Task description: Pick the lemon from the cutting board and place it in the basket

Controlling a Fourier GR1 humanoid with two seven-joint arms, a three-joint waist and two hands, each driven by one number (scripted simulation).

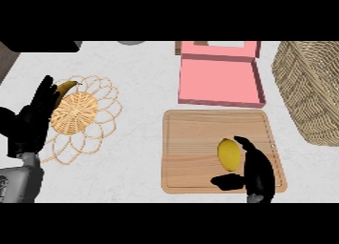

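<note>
Lemon (228,153) is on the cutting board (193,143), right of centre — not lifted yet. My right hand (255,174) is at it: fingers laid along its right side and touching, thumb low on the left just below it, not closed round it — I'd call the hand spread, grasp not made. Basket (316,90) sits at the far right, well apart from the board, nothing in it that I can see. My left hand (28,121) rests open at the left edge, fingers up, beside a woven trivet (81,116). So: approach done; close, lift, carry and drop all left.
</note>
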